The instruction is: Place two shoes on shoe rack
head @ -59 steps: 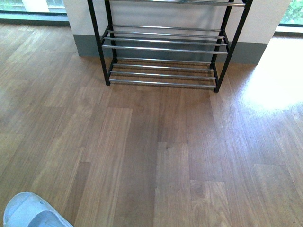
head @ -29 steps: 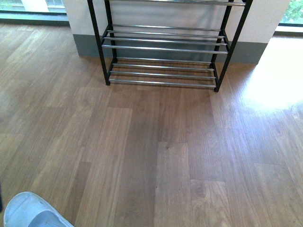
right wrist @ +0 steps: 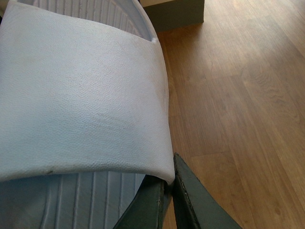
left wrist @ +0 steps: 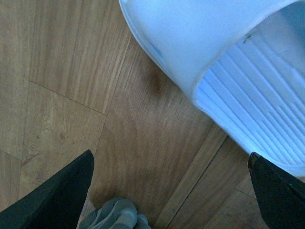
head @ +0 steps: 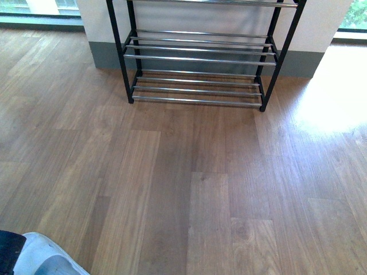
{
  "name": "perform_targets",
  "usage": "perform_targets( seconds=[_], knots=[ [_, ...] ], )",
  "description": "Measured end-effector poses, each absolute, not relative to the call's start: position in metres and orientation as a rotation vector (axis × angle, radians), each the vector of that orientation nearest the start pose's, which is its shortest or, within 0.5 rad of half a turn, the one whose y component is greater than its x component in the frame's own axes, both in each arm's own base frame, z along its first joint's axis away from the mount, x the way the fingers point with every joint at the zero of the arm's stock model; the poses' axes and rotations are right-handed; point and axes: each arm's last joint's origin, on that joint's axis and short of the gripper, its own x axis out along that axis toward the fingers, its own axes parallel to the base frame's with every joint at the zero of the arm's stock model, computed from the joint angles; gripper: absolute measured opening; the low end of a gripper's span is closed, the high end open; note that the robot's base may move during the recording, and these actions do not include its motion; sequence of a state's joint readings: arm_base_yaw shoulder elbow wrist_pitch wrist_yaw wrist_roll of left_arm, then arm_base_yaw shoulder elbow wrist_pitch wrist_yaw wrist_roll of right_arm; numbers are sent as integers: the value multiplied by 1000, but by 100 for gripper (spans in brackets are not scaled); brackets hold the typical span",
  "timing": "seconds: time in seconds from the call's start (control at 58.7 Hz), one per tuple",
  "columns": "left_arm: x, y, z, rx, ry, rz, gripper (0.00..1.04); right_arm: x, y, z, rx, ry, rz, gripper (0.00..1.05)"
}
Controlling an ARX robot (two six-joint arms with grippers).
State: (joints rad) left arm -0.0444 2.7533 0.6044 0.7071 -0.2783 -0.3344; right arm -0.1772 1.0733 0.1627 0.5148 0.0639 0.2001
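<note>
A dark cut-off shape (head: 8,249), unidentifiable, has entered the near-left corner beside the cropped white ridged slide sandal (head: 41,256). The left gripper (left wrist: 170,157) gapes wide over it. The black-framed chrome-barred shoe rack (head: 198,57) stands far, centre. The right gripper (right wrist: 169,183) pinches narrow on a second white slide sandal (right wrist: 81,95).

Front view: shoe rack (head: 200,58), upper tiers cut off at the far edge; near-left slide (head: 43,258), only one end in frame, with an unidentifiable dark shape (head: 8,252) beside it. Left wrist view: grey lump (left wrist: 116,217), cropped, identity unclear. Right wrist view: second slide (right wrist: 81,95), both ends out of frame; its strap hides what the right gripper (right wrist: 167,179) pinches.
</note>
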Motion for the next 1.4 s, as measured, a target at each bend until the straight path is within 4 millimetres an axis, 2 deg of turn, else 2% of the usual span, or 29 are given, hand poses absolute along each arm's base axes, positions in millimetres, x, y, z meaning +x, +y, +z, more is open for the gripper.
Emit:
perform_targets(
  seconds=[0.102,0.221,0.613,0.92,1.09,1.294,1.396],
  knots=[
    [195,2,-150,-44,1373,451,95,178,-34,142,219,371,-277,2],
    [207,3,-168,-62,1341,451,95,178,-34,142,219,371,-277,2],
    [227,6,-188,-57,1316,515,94,178,-34,142,219,371,-277,2],
    [242,5,-194,-64,1334,496,56,178,-34,142,219,371,-277,2],
    [245,6,-195,-47,1335,504,39,178,-34,142,219,371,-277,2],
    [253,7,-192,116,1270,464,14,178,-34,142,219,371,-277,2],
    [261,6,-181,181,1237,379,2,178,-34,142,219,371,-276,2]
  ],
)
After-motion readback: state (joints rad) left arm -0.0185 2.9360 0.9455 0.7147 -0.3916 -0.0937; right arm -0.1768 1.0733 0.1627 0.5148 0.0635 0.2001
